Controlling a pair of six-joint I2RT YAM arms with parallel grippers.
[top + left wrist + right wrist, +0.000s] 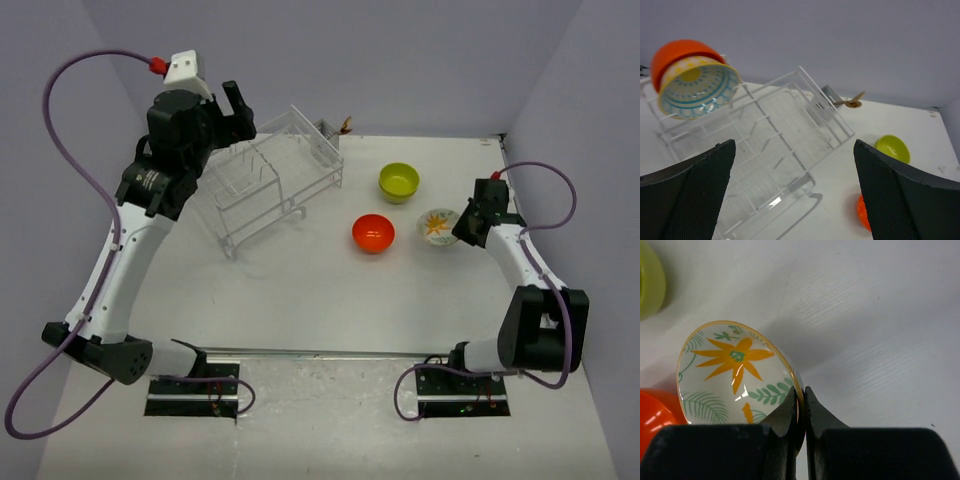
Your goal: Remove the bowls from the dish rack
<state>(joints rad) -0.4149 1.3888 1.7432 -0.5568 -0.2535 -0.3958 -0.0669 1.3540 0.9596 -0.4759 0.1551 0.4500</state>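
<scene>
The right gripper [801, 402] clamps the floral bowl [730, 370] right of the dish rack [272, 180]. The left gripper [792, 150] gapes wide above it, empty.

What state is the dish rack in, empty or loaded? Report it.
Loaded. In the left wrist view the dish rack holds two nested bowls on edge: an orange bowl behind a blue-patterned bowl.

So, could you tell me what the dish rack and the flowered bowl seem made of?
The clear barred dish rack: probably glossy transparent plastic; the table shows through its bars. The whitish flower-patterned bowl: glazed ceramic or melamine, unclear which; sharp highlights on a smooth surface.
</scene>
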